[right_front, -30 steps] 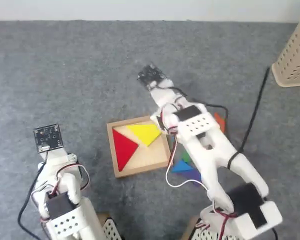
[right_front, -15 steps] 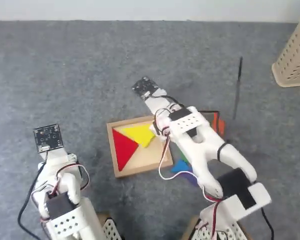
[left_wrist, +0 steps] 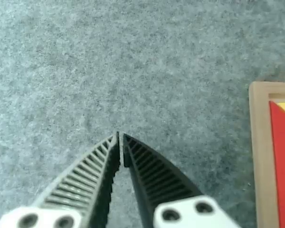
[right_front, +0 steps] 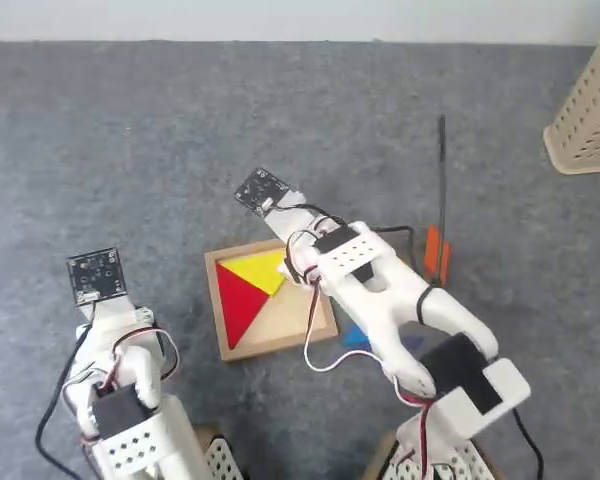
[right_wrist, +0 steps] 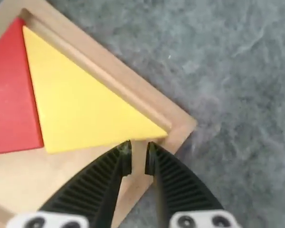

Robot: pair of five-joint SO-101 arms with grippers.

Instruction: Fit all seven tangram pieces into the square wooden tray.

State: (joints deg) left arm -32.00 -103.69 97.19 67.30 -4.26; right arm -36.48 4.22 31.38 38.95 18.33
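The square wooden tray (right_front: 292, 312) lies mid-table. A yellow triangle (right_front: 252, 270) sits in its far left corner, edge to edge with a red triangle (right_front: 238, 303). My right gripper (right_wrist: 137, 153) hangs over the tray's far side, open by only a narrow gap and holding nothing. Its tips are at the yellow triangle's (right_wrist: 80, 109) pointed corner, near the tray rim (right_wrist: 133, 95); the red triangle (right_wrist: 12, 109) lies beyond. An orange piece (right_front: 435, 250) and a blue piece (right_front: 355, 337) lie on the carpet right of the tray. My left gripper (left_wrist: 119, 138) is shut over bare carpet, left of the tray (left_wrist: 256, 152).
A cream slotted basket (right_front: 590, 110) stands at the far right. A thin black cable (right_front: 442, 170) runs over the carpet behind the orange piece. The left arm (right_front: 120, 390) stays at the near left edge.
My right arm swung left across the tray. The yellow triangle turned and slid into the far left corner beside the red one, and the tray shifted slightly left. The left arm stayed still.
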